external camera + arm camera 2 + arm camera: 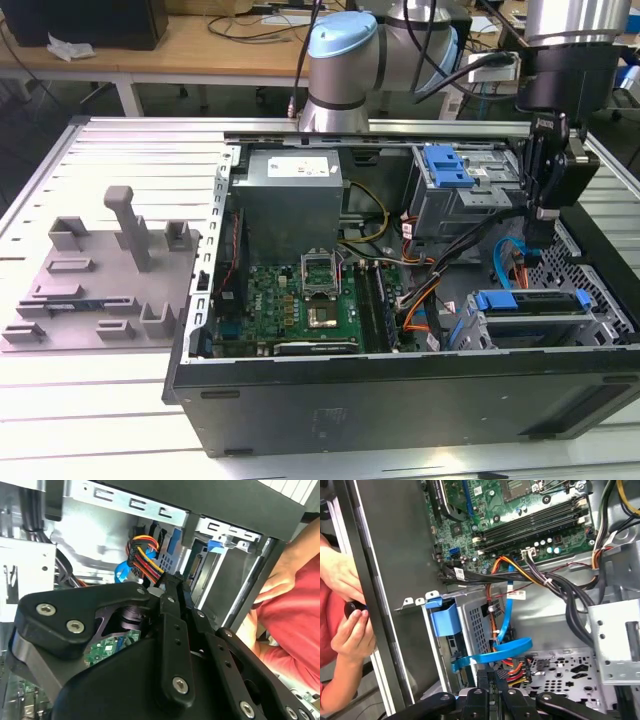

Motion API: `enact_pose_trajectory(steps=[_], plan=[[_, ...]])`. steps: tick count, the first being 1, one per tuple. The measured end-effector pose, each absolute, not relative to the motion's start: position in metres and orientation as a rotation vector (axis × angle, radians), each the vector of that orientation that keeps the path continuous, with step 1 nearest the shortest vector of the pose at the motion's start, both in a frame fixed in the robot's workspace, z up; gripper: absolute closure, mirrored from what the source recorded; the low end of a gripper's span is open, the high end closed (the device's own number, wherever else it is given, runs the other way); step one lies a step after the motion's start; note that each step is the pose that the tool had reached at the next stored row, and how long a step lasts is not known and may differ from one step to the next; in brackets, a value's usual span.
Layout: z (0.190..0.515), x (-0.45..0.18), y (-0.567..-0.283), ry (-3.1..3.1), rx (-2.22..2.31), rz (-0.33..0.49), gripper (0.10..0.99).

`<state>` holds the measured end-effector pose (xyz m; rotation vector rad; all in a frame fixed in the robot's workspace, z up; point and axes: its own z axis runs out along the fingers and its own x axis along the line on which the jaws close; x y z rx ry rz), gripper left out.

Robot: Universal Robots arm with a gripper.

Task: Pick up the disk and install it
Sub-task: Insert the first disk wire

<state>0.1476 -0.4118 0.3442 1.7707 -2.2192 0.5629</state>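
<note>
- Gripper (540, 238) hangs over the open computer case (400, 400), above the end toward the exterior view's right; fingertips nearly closed, most likely holding a cable.
- Disk (530, 300): stands on edge in the metal drive cage (600, 325) in the case's near corner, blue frame showing along its top edge. Gripper is above it and apart, not touching.
- Small blue latch (447, 165) sits on the upper bay at the far side of the case, no drive on it.
- Grey metal box (290, 195) stands at the far wall of the case; green motherboard (300, 300) lies on the case floor just in front of it.
- Flat blue cable (505, 630) loops beside the cage's perforated wall, just under the gripper; a red-yellow-black wire bundle (145, 555) runs near the fingertips.
- Person's hand (352, 635) just outside the case's wall, curled around a small dark object; red sleeve (295, 630) alongside.
- Grey fixture plate (100, 290) with upright posts lies on the slatted table (100, 400), outside the case on the exterior view's left.
</note>
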Motion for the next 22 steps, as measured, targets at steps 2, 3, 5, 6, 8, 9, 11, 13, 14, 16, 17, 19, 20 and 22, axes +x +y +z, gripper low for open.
enact_pose_trajectory(steps=[2,3,5,6,8,9,11,13,14,16,17,19,20,22], plan=[[0.345,0.148,-0.416,-2.221,1.774,0.559,0.918],[0.345,0.148,-0.418,-2.222,1.775,0.558,0.918],[0.346,0.149,-0.421,-2.222,1.777,0.556,0.918],[0.347,0.149,-0.423,-2.222,1.778,0.556,0.918],[0.348,0.150,-0.427,-2.222,1.779,0.555,0.918],[0.349,0.150,-0.428,-2.222,1.780,0.555,0.918],[0.350,0.151,-0.431,-2.222,1.782,0.554,0.918],[0.350,0.152,-0.435,-2.222,1.784,0.552,0.918],[0.350,0.152,-0.437,-2.223,1.786,0.550,0.918],[0.350,0.152,-0.440,-2.231,1.796,0.536,0.918],[0.350,0.151,-0.443,-2.238,1.805,0.523,0.918],[0.350,0.151,-0.446,-2.246,1.814,0.510,0.918],[0.351,0.151,-0.447,-2.249,1.818,0.504,0.918],[0.351,0.150,-0.450,-2.253,1.824,0.496,0.918]])
